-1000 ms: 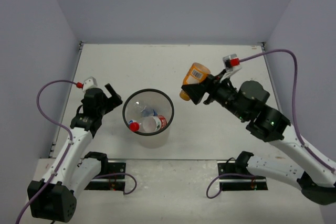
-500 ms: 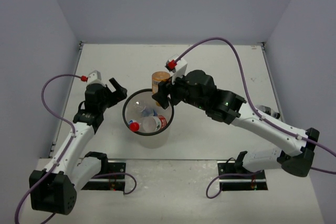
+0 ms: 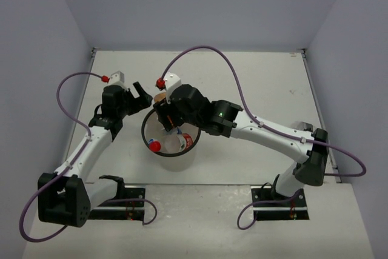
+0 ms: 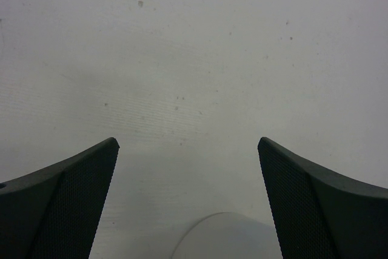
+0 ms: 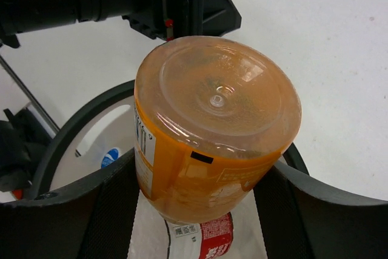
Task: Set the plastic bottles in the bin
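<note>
The stubby orange bottle point(image 5: 212, 125) sits clamped between the two fingers of the right gripper point(image 5: 203, 174). The jaws are part-way open, no wider than the bottle, and press its sides. In the right wrist view its flat base faces the camera and its neck points away and down, past the fingertips. In the top view only a small tan patch of the orange bottle point(image 3: 160, 97) shows at the far side of the right gripper point(image 3: 165, 116).

Straight below that hand stands the bin point(image 3: 143, 133), and the gripper hangs over the far part of its opening. The black rim of the bin point(image 5: 79, 125) curves round behind and beside the held bottle.

Inside the bin, under the fingers, lies a clear bottle with a red-white label point(image 5: 206, 235). A blue cap point(image 5: 110, 157) shows off to the side of the left finger. From above, a red cap point(image 3: 154, 146) and the labelled bottle point(image 3: 180, 142) lie on the near side of the bin, toward the arm bases.

Just beyond the right hand, outside the bin's far-left rim, is the left gripper point(image 3: 140, 95). Its fingers point(image 4: 66, 198) are spread wide with nothing between them, over bare table point(image 4: 182, 59).
</note>
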Motion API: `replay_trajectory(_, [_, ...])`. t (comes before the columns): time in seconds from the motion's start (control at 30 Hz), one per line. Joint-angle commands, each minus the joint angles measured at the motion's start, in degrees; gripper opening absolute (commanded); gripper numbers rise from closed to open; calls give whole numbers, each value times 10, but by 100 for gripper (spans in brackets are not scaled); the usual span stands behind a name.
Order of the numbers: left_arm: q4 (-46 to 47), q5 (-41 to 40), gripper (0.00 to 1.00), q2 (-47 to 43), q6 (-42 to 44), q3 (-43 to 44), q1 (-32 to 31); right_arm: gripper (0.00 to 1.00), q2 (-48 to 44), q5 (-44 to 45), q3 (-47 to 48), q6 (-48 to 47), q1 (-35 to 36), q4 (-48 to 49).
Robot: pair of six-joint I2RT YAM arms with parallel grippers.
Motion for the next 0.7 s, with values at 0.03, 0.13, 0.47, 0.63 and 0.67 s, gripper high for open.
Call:
replay_trajectory(0.03, [9, 1, 100, 4, 24, 29, -2, 74, -9, 38, 16, 18, 2, -15])
replay_trajectory(0.13, [14, 7, 100, 5, 22, 29, -2, 78, -37, 37, -4, 16, 2, 1])
replay_trajectory(0.47, [20, 14, 100, 10, 21, 29, -2, 99, -76, 9, -24, 6, 2, 14])
replay_trajectory(0.63, [27, 18, 100, 13, 27, 28, -2, 99, -95, -5, -20, -8, 2, 22])
replay_trajectory(0.67, [31, 20, 100, 14, 28, 28, -2, 99, -98, -7, -16, -10, 2, 20])
